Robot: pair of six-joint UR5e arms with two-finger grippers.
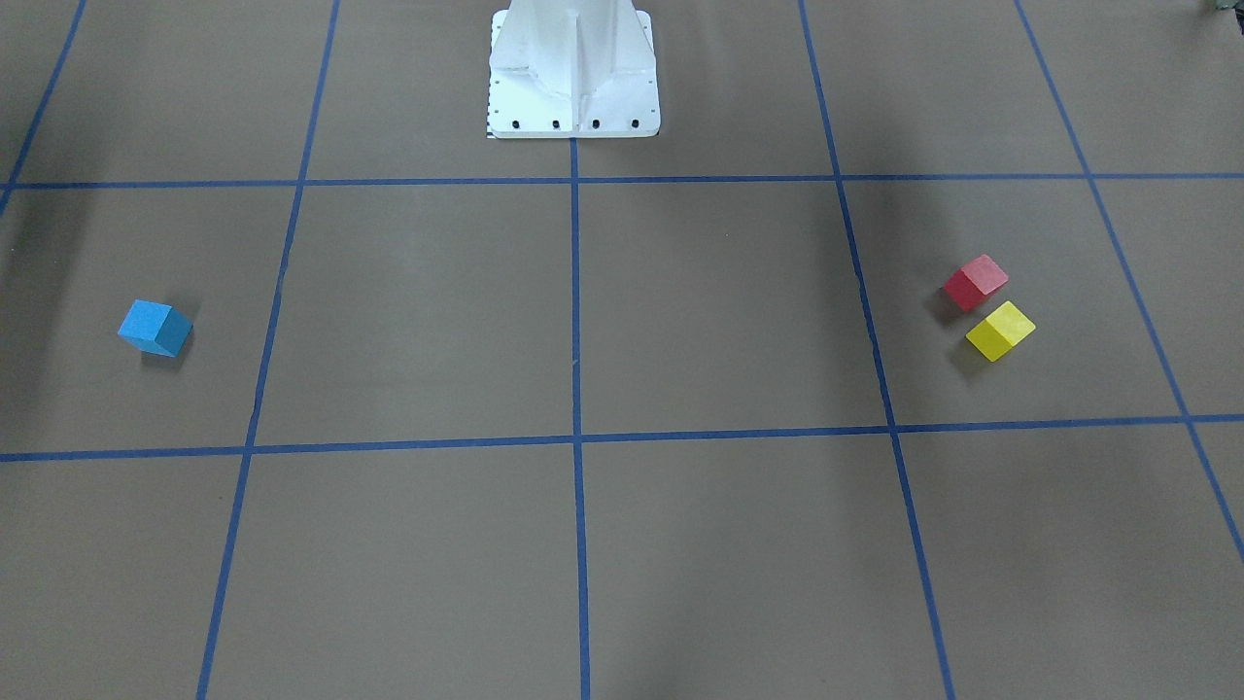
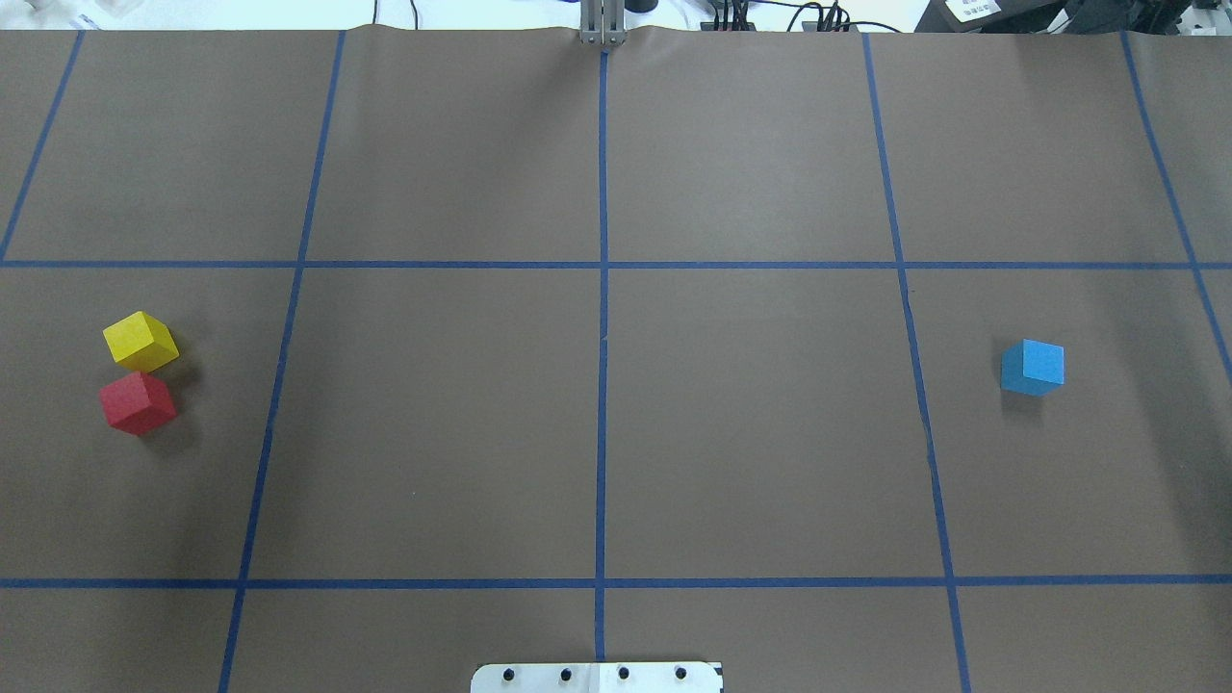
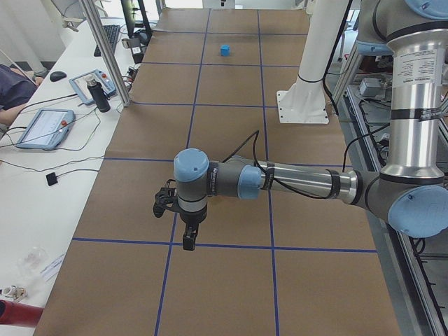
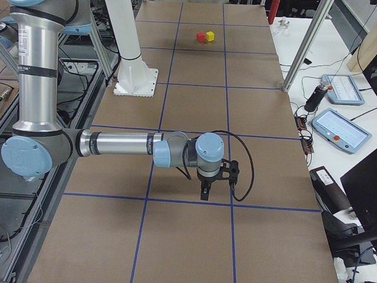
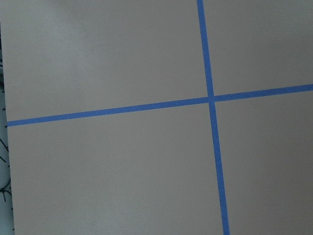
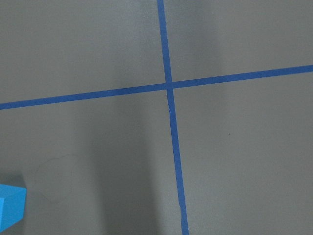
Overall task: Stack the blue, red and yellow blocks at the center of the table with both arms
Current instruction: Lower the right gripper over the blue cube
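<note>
Left gripper [image 3: 187,238] hangs over the table [image 2: 443,423] by a tape crossing, and whether it is wide or narrow I cannot tell. On its side of the table sit two cubes: yellow block [image 2: 141,342] farther from the robot, red block [image 2: 138,403] just beside it and nearer, both flat and turned corner-on to the tape lines. They are cubes, so no long axis. Bare brown surface runs through the middle, with the white pedestal [image 1: 573,97] at the robot's edge. Blue block [image 2: 1033,368], also skewed, sits alone and well apart, one corner showing at the lower left of the right wrist view. Right gripper [image 4: 205,193] hangs likewise, and its opening can't be judged.
</note>
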